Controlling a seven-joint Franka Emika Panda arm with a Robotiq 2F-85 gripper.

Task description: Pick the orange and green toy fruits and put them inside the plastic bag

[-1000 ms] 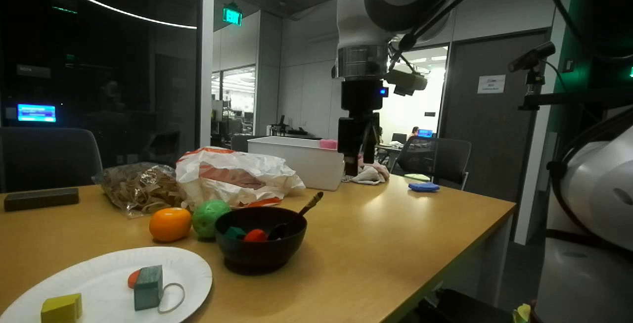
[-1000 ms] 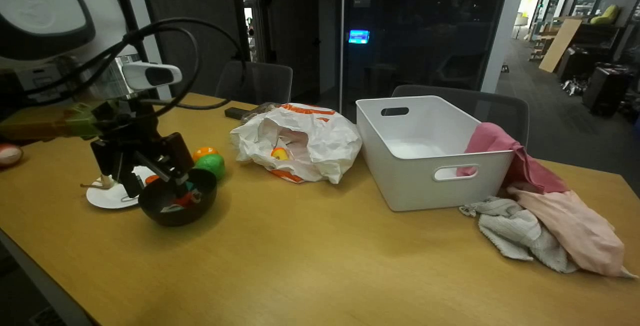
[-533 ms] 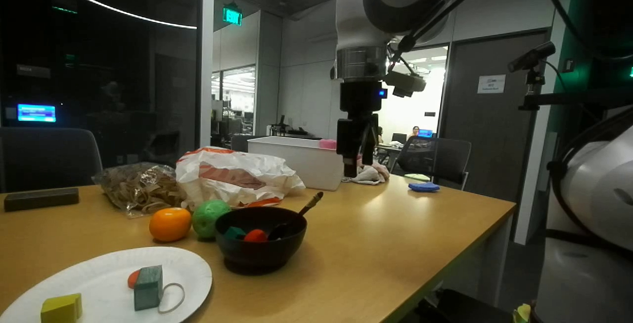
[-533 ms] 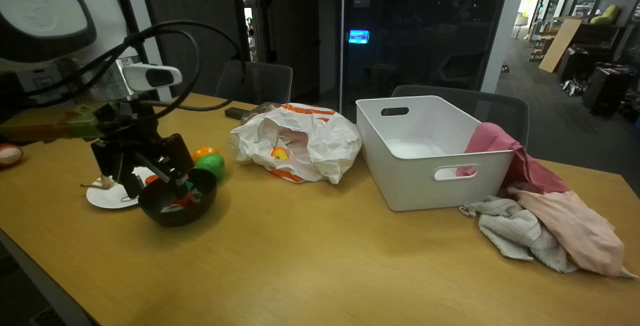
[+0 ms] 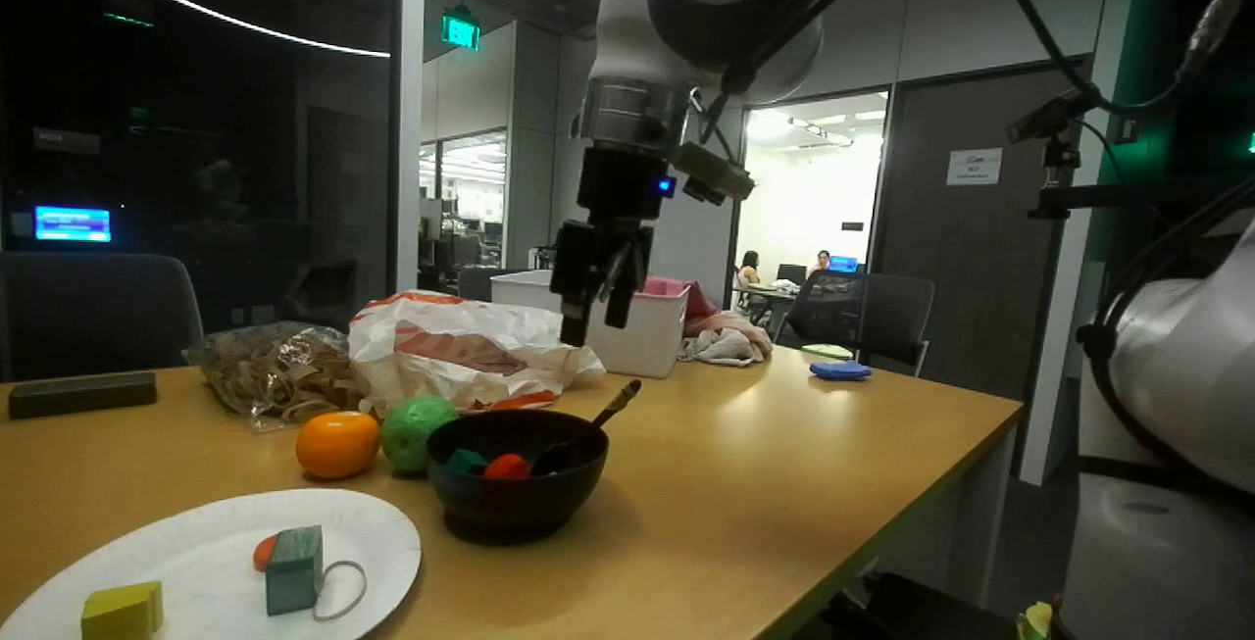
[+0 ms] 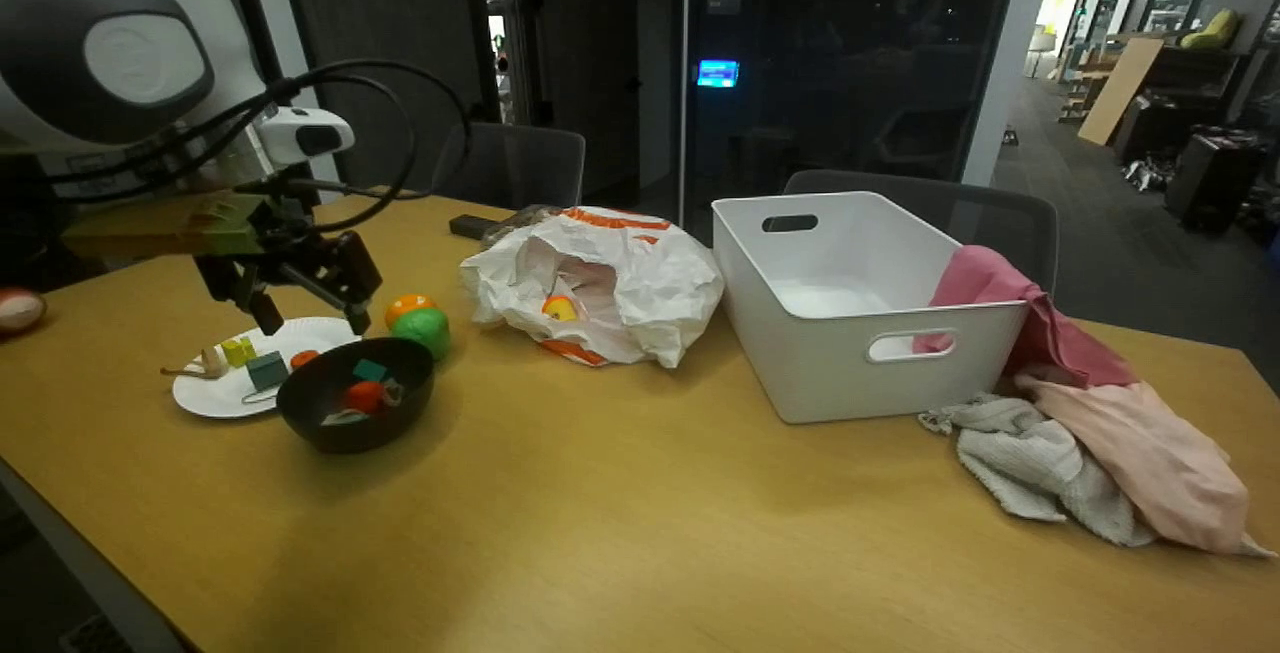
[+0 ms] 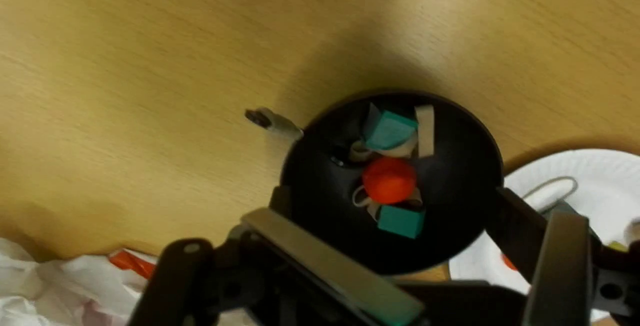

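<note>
While nothing else on the table has shifted in the last half second, the gripper has moved: in an exterior view it has drawn back from that camera and risen in the frame, so more of the bowl and plate shows beneath it; it also leans more. Its jaws stand spread, nothing between them — the wrist view shows the bowl below, holding a red ball and teal blocks.

On the table sit the orange and, just beside it, the green fruit, close to the bowl; whether they touch is unclear. Neither can be made out in the wrist view. The bag, white and crumpled, lies near them, its mouth showing in an exterior view, with a yellow-orange thing inside, too small to name.

For the task, this reads as lining up — probably on the green fruit — with neither of that pair picked or bagged yet. Lowering over one fruit looks like the next need; the bowl is close enough that it could be nudged, or one fruit rolled into the other.
</note>
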